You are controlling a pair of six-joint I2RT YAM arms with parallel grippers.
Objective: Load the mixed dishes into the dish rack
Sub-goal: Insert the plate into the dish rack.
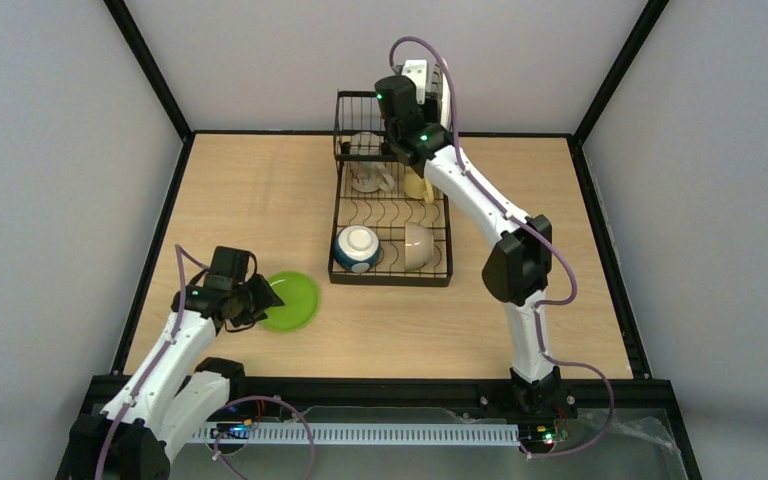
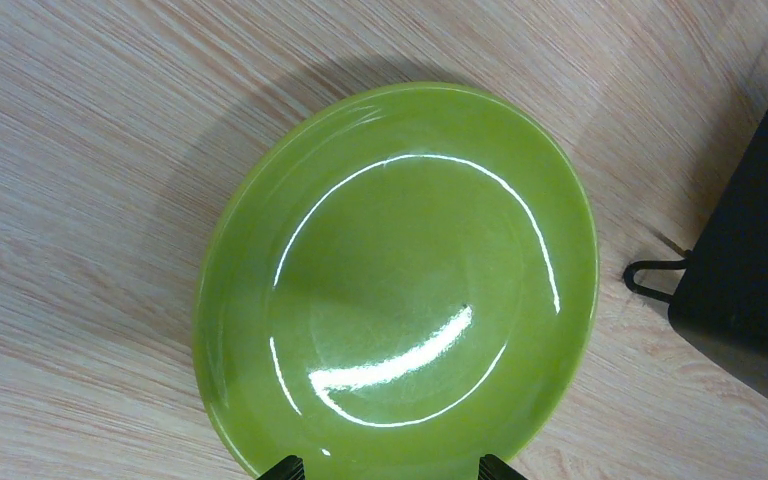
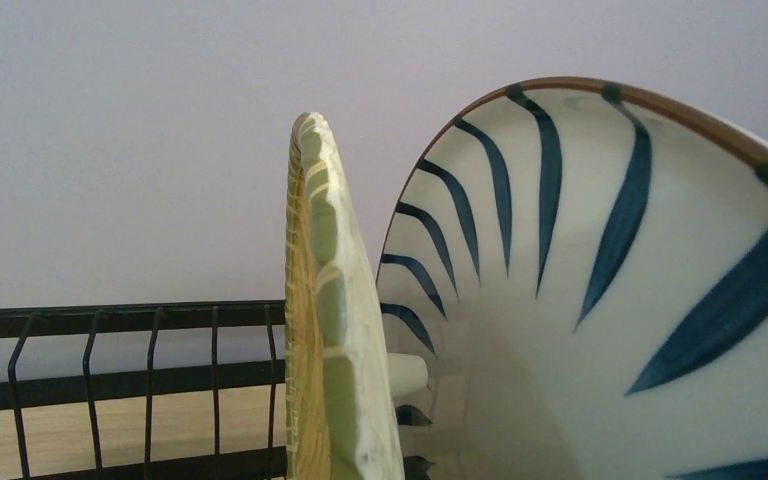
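The green plate [image 1: 293, 300] lies flat on the table left of the dish rack [image 1: 392, 275]. My left gripper [image 1: 258, 300] is at its near-left rim. In the left wrist view the plate [image 2: 400, 280] fills the frame and the gripper [image 2: 390, 468] is open, its two tips over the near rim. My right gripper [image 1: 401, 108] is up at the rack's raised rear basket. Its wrist view shows the yellow plate [image 3: 335, 330] edge-on beside the striped white plate [image 3: 600, 300]. Its fingers do not show. The blue bowl [image 1: 357, 248], cream bowl [image 1: 418, 245], beige mug [image 1: 368, 179] and yellow mug [image 1: 418, 186] sit in the rack.
The rack's black tray corner [image 2: 750, 250] is just right of the green plate. Black frame posts and grey walls enclose the table. The right arm's elbow [image 1: 517, 262] hangs beside the rack's right side. Bare wood lies left of the rack.
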